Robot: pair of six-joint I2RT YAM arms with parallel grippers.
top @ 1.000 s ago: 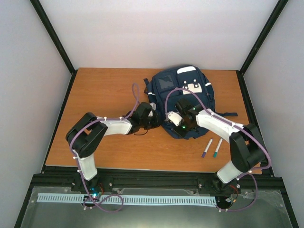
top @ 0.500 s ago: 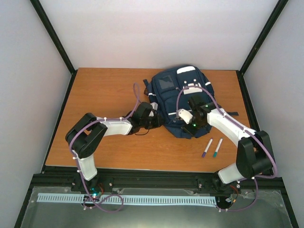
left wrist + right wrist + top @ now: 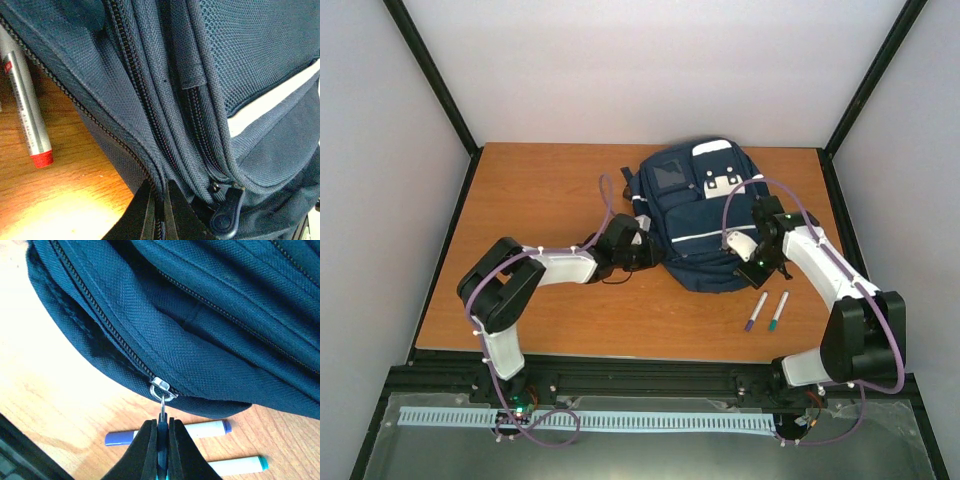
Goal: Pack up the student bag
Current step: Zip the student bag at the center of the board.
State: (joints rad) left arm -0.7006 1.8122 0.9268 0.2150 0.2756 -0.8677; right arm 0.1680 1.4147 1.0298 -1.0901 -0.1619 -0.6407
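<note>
Red-tipped marker (image 3: 26,107) beside student bag (image 3: 240,75) appears only at left wrist.

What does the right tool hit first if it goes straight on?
Likely the silver metal zipper slider of the large navy blue fabric backpack, directly ahead of the right tool, which is shut on its pull tab; fabric behind.

The large navy blue cloth backpack (image 3: 695,225) is showing a coarse, matt woven fabric with a finer mesh panel (image 3: 260,45), while its small silver metal zip pull (image 3: 162,389) is glinting, the orange-brown wooden bench (image 3: 540,200) is looking smooth and faintly glossy, and the white plastic marker (image 3: 200,429) is looking sleek.
</note>
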